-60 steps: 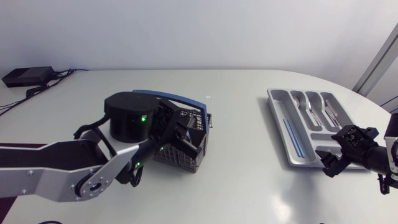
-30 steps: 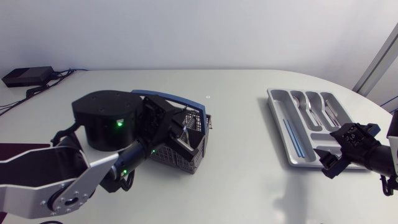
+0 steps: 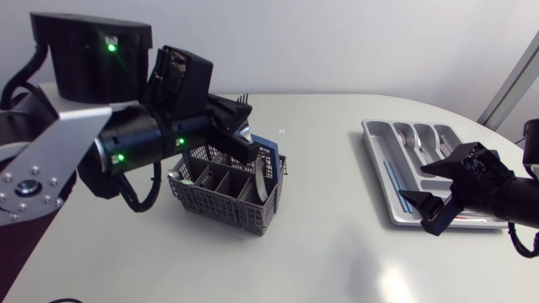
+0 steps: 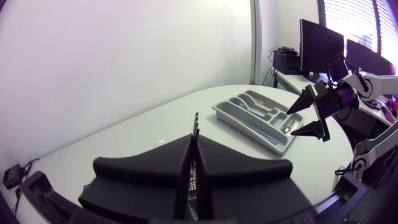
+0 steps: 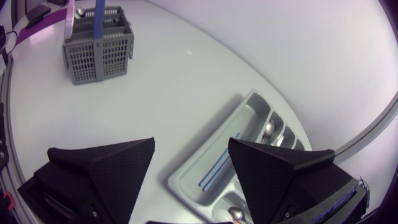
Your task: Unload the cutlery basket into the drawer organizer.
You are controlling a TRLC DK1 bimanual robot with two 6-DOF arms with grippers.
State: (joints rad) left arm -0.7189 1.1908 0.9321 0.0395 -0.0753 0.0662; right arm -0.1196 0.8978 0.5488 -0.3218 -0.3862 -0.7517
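A: Left gripper (image 4: 194, 148) has lifted clear of the basket (image 3: 221, 202), fingers clamped on a fork (image 4: 196, 126). The tines show, the handle is partly hidden.
B: Right gripper (image 5: 191, 149)?
A: Fingers wide apart, over the tray's (image 3: 376, 139) near end. Spoons (image 3: 424, 143) lie in it, partly blocked.

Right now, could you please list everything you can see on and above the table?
Cutlery basket: one, grey mesh with a blue handle, on the table below the left arm.
Drawer organizer: one, silver-grey, on the table's right side.
Spoons: at least two, silver, in the organizer's shorter compartments.
Thin sticks: two, it seems, blue, in the organizer's long compartment.
Fork: one, dark-looking, tines up, held above the basket.
Left pincer: black, shut on the fork, raised over the basket.
Right pincer: black, open, over the organizer's near end.
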